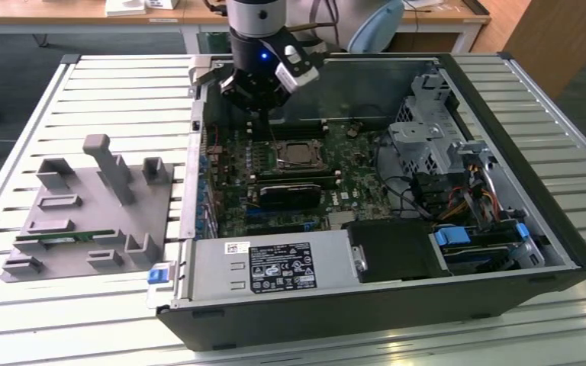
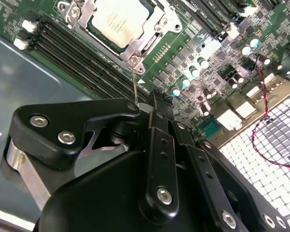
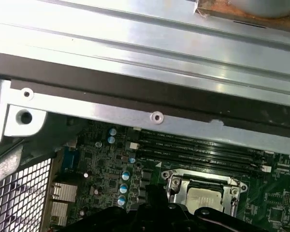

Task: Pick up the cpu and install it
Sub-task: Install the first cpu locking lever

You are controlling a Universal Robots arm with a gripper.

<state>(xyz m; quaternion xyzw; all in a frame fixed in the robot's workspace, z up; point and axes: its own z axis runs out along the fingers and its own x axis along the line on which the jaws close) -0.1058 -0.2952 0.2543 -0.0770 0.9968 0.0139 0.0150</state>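
Note:
The cpu (image 1: 298,155) lies flat in its socket on the green motherboard (image 1: 354,191), its silver top showing inside the metal frame in both wrist views (image 2: 117,19) (image 3: 201,197). My gripper (image 1: 265,113) hangs above the board just behind the socket, toward the case's back wall. In the second wrist view the black fingers (image 2: 154,116) meet at the gripper tip (image 2: 142,107). They pinch the top end of the thin wire socket lever (image 2: 134,82), which stands up from the socket corner.
The open computer case (image 1: 537,229) lies on a slatted white table (image 1: 120,99). A grey tray (image 1: 89,206) at the exterior view's left holds a green memory stick (image 1: 54,238). Memory slots (image 3: 203,147), a black heatsink block (image 1: 293,192), drive cages and cables crowd the case.

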